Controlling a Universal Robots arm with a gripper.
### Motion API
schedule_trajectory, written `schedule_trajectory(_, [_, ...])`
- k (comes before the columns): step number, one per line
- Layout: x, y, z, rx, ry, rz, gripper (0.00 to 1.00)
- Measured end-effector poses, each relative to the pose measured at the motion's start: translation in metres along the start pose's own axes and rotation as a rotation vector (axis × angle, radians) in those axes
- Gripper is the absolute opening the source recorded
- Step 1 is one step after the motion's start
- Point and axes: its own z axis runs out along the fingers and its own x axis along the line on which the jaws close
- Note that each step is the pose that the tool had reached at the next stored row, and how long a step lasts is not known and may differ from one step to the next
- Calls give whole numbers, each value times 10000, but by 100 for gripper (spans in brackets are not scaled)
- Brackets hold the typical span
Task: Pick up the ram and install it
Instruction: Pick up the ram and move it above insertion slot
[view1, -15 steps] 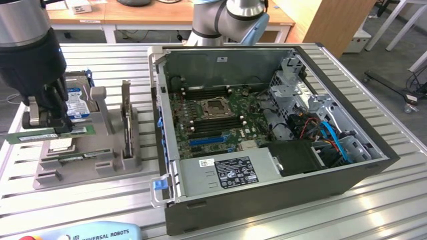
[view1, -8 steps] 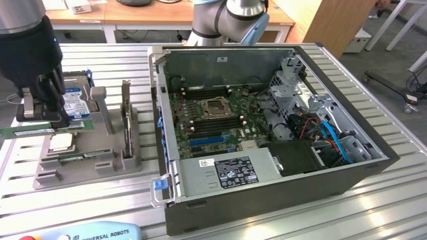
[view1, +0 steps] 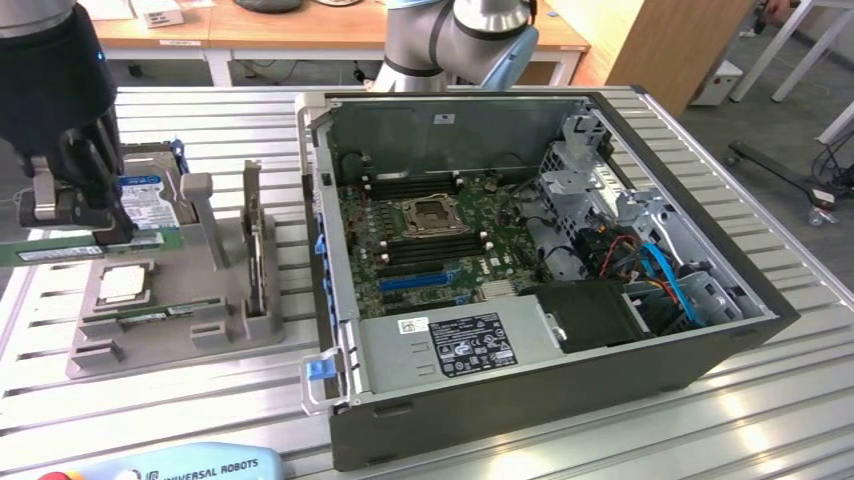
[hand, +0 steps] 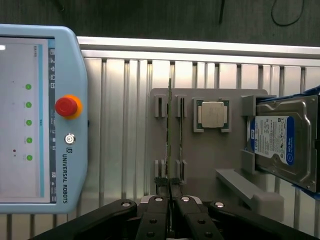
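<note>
**Ram stick pinched in gripper, left of open computer case**

1. Gripper (view1: 70, 228), black, at the exterior view's left. Its jaws are pressed together on the ram (view1: 54, 252), a narrow green stick with a white label strip. The stick is held level and on edge, and appears raised above the left end of the tray. The wrist view shows the gripper (hand: 170, 200) with the ram (hand: 170, 130) edge-on, running out from between the jaws over the tray's slots.

2. Tray (view1: 187, 345), grey, moulded. It carries a blue-labelled hard drive (view1: 144, 200) at the back and a square silver processor (view1: 120, 285) in its recess. A dark card (view1: 251, 240) stands on edge at the right side.

3. Control pendant (view1: 174, 465), pale blue, at the near edge of the slatted metal table (view1: 747, 400).

4. Computer case (view1: 534, 390), side panel off, just beside the tray. The motherboard (view1: 427, 230) is exposed, with a processor socket at its middle and long dark slots on either side. Blue cables (view1: 667, 280) lie toward the exterior view's right.
</note>
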Motion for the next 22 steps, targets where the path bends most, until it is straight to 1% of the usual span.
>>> schedule_trajectory(14, [-5,10,-253,0,0,24,12])
schedule_trajectory(20, [-8,14,-347,0,-1,32,12])
schedule_trajectory(22, [-8,15,-361,2,-2,32,12])
